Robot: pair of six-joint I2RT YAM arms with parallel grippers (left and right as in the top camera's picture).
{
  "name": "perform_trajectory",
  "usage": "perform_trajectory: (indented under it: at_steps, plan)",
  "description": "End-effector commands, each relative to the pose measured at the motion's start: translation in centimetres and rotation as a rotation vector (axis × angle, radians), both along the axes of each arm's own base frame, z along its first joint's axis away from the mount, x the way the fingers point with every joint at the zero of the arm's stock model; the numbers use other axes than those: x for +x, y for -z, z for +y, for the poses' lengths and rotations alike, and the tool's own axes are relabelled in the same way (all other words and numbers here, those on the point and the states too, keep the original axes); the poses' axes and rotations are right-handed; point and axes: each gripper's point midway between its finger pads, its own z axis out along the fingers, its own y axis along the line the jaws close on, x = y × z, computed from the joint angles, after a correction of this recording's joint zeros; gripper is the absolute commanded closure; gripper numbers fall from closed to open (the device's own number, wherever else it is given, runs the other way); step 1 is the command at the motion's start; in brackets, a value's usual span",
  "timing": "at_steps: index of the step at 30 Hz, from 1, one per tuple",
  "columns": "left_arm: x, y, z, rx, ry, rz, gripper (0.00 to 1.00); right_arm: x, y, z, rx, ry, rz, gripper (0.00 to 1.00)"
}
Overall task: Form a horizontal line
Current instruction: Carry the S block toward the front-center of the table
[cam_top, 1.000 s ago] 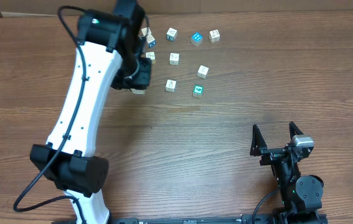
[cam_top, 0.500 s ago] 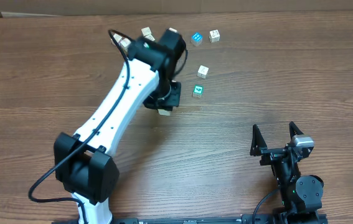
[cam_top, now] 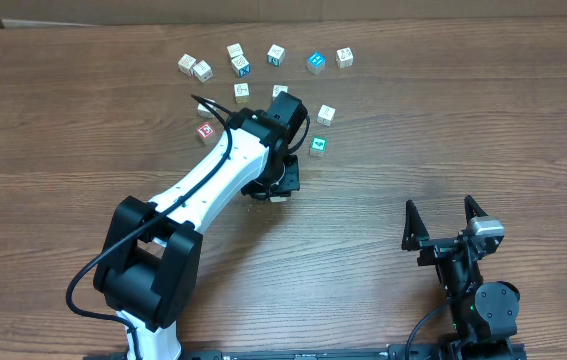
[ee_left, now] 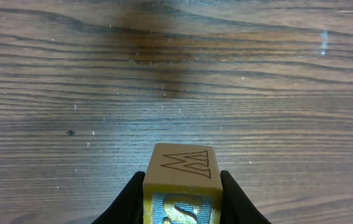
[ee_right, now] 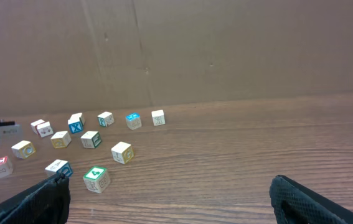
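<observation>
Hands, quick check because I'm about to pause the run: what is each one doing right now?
Left hand: closed on a wooden block.
Right hand: open, holding nothing.

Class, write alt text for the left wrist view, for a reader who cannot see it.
A wooden block, zigzag triangles engraved on top and a yellow S on its blue front, is clamped in the left gripper at bottom centre. Brown wood-grain table fills the rest.

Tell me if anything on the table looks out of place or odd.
Nothing damaged or spilled. The blocks lie scattered, not in a line, and the left hand holds one block apart from them.
</observation>
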Motion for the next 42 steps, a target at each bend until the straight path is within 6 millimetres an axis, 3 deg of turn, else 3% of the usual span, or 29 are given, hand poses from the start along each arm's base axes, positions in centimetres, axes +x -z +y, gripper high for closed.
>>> perform_trajectory:
  at_steps: [1, 20, 35, 42]
  plan:
    - [0.2, 0.0, 0.2, 0.014, -0.027, -0.033, 0.95, 0.0, 0.2, 0.0, -0.003, 0.005, -0.002, 0.0]
    - [1.0, 0.5, 2.7, 0.146, -0.041, -0.094, 0.94, 0.0, 0.2, 0.0, -0.004, 0.004, -0.002, 0.0]
    - [0.9, 0.5, 3.0, 0.162, -0.04, -0.094, 0.92, 0.0, 0.2, 0.0, -0.004, 0.004, -0.002, 0.0]
    - [1.2, 0.3, 5.4, 0.289, -0.107, -0.132, 0.96, 0.0, 0.2, 0.0, -0.003, 0.005, -0.002, 0.0]
